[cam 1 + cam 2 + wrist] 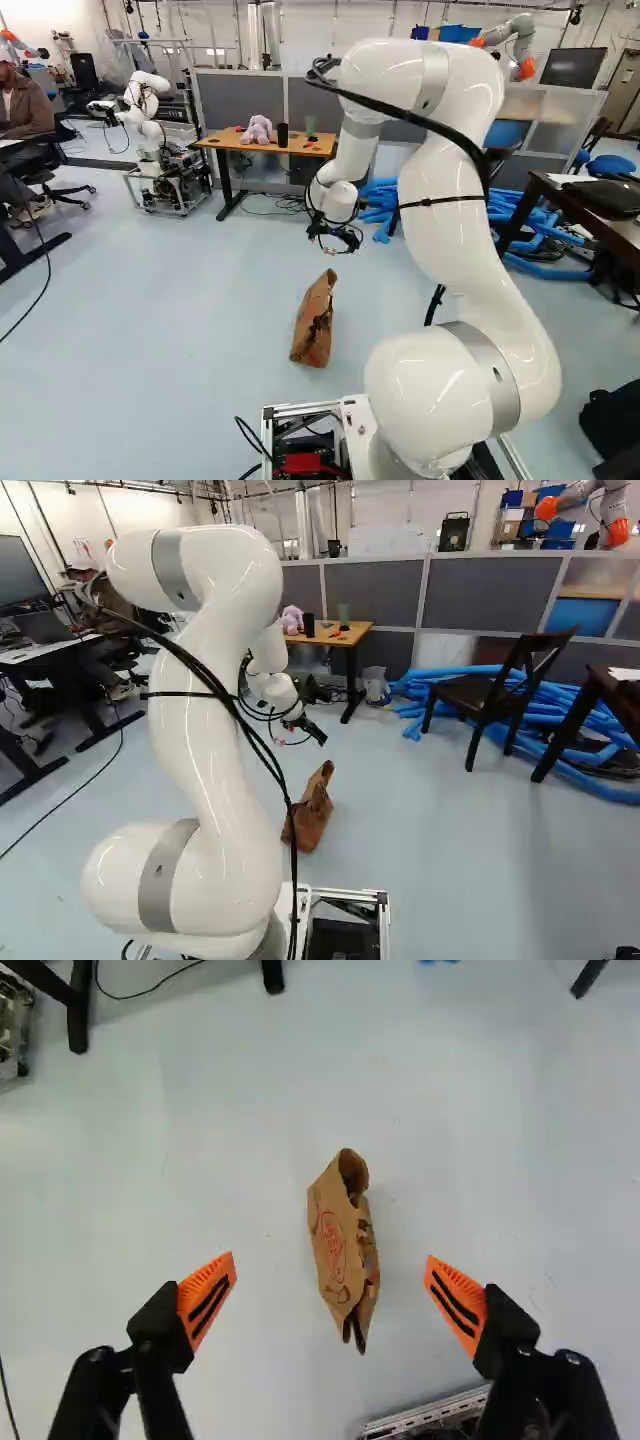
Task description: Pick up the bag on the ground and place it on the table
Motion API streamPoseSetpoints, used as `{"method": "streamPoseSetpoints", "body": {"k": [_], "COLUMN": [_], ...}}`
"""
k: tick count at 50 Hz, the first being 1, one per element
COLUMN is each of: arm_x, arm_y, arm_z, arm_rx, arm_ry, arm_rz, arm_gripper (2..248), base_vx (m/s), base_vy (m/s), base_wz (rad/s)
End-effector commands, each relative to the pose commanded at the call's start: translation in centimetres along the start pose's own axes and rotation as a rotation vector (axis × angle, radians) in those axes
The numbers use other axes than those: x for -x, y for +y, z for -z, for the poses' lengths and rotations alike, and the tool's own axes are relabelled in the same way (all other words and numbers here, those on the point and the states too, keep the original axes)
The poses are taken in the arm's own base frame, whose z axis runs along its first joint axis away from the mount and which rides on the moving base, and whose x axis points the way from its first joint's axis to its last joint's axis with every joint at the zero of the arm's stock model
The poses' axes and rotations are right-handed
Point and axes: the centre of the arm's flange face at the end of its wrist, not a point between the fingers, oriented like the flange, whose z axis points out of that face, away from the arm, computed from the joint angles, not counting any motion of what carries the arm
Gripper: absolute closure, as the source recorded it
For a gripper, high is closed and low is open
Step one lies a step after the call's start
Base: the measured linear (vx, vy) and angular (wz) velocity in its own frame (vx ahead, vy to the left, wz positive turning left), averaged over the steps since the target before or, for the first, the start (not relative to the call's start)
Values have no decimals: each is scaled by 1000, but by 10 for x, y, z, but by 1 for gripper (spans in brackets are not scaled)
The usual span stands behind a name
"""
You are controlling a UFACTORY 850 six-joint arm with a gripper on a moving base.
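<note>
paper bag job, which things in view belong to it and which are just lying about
For the job:
- paper bag on the floor
- open gripper
- wood-topped table, probably the target

Just lying about:
- plush toy
- black cylinder
- blue tubes
- dark chair

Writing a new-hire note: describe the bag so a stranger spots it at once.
Find the wooden table at the back, then follow the floor toward the near arm. The bag rests between them, crumpled. Unlike the purple toy on the table, it is brown paper with red print.
</note>
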Motion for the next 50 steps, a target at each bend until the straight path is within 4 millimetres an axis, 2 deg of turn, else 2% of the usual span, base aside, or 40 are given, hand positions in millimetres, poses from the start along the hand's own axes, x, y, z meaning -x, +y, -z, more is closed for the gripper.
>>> {"method": "streamPoseSetpoints", "body": {"k": [50], "arm_x": [17], "arm_y": [3], "arm_z": [-70], "arm_rx": [37], "arm_ry": [-67], "arm_rz": [6], "arm_gripper": [3], "base_vx": [0], "base_vy": [0], "base_wz": [0]}}
